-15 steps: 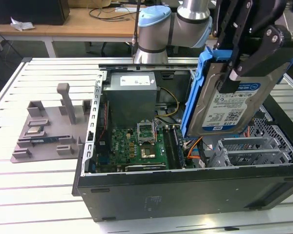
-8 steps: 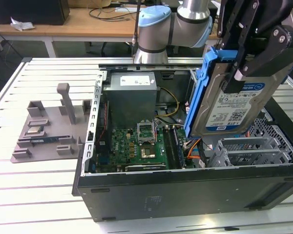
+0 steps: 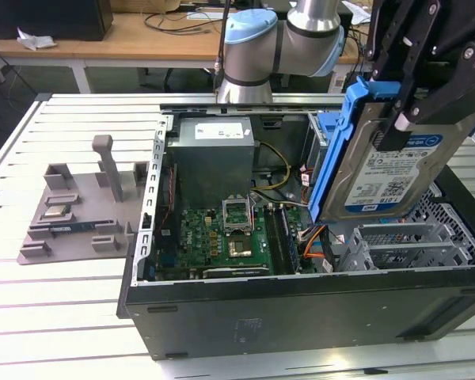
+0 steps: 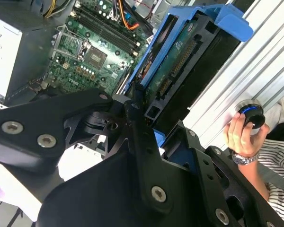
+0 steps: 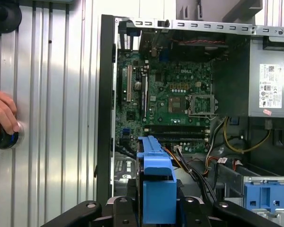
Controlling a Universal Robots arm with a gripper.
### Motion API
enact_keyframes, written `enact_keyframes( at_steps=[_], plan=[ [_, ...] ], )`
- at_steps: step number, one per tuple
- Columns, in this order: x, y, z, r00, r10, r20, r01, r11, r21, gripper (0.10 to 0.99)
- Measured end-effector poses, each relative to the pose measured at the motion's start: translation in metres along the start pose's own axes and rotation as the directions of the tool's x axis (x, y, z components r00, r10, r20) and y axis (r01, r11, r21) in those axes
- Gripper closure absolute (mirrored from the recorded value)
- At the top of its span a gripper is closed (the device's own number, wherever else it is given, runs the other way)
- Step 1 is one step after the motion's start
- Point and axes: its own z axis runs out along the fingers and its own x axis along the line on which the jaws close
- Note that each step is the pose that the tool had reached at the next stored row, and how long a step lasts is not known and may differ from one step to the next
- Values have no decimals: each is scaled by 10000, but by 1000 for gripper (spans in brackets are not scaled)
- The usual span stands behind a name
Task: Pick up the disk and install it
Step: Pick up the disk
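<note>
The open computer case (image 3: 301,317) lies on its side on the slatted metal table (image 3: 63,332). Inside it are a green motherboard (image 3: 222,237) with a square silver CPU socket (image 3: 237,214), a boxy grey power supply (image 3: 214,158), bundled orange and yellow cables, and a perforated metal drive cage (image 3: 404,245) at the exterior view's right.

The disk (image 3: 388,166) is held in the air above that cage, tilted steeply with its white-and-blue label facing outward. It is a flat silver-grey slab framed by a blue plastic bracket. The black gripper (image 3: 396,119) has its fingers (image 3: 412,107) clamped on the disk's 2 faces. The second wrist view shows the disk's green circuit-board underside (image 4: 180,61), and the first wrist view shows the bracket's blue edge (image 5: 156,179) between the black linkages.

On the table at the exterior view's left, close beside the case, sits a grey moulded fixture (image 3: 71,214) with slots and 1 upright post. Beside the case, a person's hand (image 4: 241,135) with a wristwatch rests on a round black-and-blue knob (image 4: 251,116).
</note>
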Motion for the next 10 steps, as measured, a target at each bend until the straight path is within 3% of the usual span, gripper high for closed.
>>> enact_keyframes(
  at_steps=[6,10],
  plan=[
    [4,-166,-3,10000,0,0,0,10000,0,722],
    [6,-239,-3,10000,-1,1,1,10000,-1,722]
  ],
)
